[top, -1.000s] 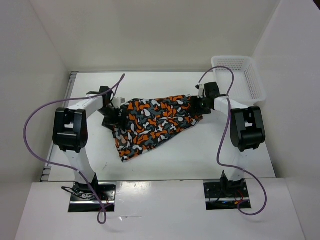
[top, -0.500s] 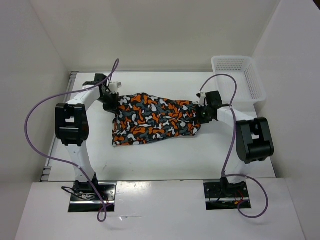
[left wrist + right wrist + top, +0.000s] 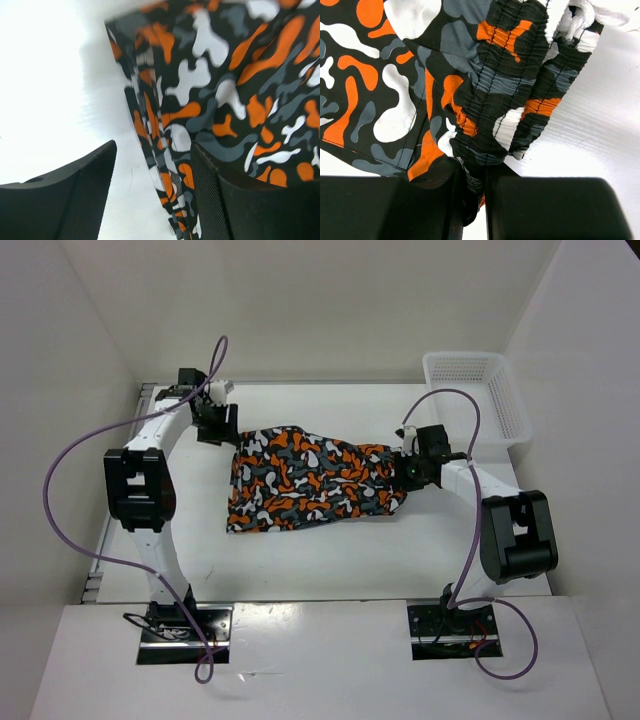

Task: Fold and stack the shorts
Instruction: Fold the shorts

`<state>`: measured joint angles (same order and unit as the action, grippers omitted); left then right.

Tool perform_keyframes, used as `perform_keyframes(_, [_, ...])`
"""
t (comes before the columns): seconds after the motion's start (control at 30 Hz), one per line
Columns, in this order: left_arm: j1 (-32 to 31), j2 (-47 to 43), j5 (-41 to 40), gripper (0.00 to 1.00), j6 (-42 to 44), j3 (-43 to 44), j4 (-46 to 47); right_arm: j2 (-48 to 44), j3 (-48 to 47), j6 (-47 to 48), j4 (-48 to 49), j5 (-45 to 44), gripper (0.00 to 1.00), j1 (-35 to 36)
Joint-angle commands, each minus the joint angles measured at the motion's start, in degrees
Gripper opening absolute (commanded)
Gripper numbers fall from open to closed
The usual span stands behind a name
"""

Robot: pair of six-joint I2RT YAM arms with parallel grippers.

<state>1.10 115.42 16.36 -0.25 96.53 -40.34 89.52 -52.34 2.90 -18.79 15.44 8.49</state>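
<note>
The shorts [image 3: 310,480] lie spread flat on the table [image 3: 350,560], in the middle of its width and somewhat nearer the far edge than the near one. Their print is a dense mix of orange, white, grey and black blotches. The elastic waistband [image 3: 505,75] is bunched at the end that points to the right edge, and its white drawstring shows.

The right gripper [image 3: 408,472] sits at that waistband end. In the right wrist view its two black fingers [image 3: 545,210] are pressed close together with a gathered pinch of waistband caught between them.

The left gripper [image 3: 220,430] is near the far-left corner of the table, at the shorts' far-left corner. In the left wrist view its fingers [image 3: 75,200] stand wide apart. A hem edge of the fabric runs between them. The right-hand finger seems to lie over the cloth, though the blur makes contact hard to judge.

A white mesh basket [image 3: 505,410] stands at the far-right corner, apart from the shorts. A purple cable [image 3: 60,490] loops along each arm.
</note>
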Motion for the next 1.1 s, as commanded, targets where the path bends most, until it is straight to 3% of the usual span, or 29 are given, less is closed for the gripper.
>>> perform_keyframes(0.0, [0.4, 0.9, 2.1, 0.67, 0.3, 4.5, 1.4, 0.1, -0.3, 2.8, 1.5, -0.1, 0.2, 0.0])
perform_keyframes(0.13, [0.4, 7.5, 5.9, 0.54, 0.3, 10.3, 1.9, 0.7, -0.9, 3.5, 1.5, -0.7, 0.2, 0.0])
perform_keyframes(0.2, [0.4, 9.6, 7.3, 0.54, 0.3, 13.5, 1.9, 1.3, -0.9, 3.5, 1.5, -1.2, 0.24, 0.0])
perform_keyframes(0.37, [-0.9, 12.8, 8.1, 0.55, 0.3, 14.2, 1.3, 1.3, -1.5, 4.0, 1.5, -2.3, 0.48, 0.0])
perform_keyframes(0.53, [-2.0, 14.0, 6.9, 0.55, 0.3, 13.7, 1.3, 2.3, -2.6, 4.6, 1.5, -2.9, 0.54, 0.0])
perform_keyframes(0.63, [-2.0, 14.0, 6.9, 0.5, 0.3, 13.7, 1.3, 2.9, -3.2, 5.1, 1.5, -2.9, 0.54, 0.0])
perform_keyframes(1.07, [-2.5, 15.6, 6.2, 0.07, 0.3, 14.4, 1.3, 3.9, -4.3, 6.2, 1.5, -2.9, 0.56, 0.0])
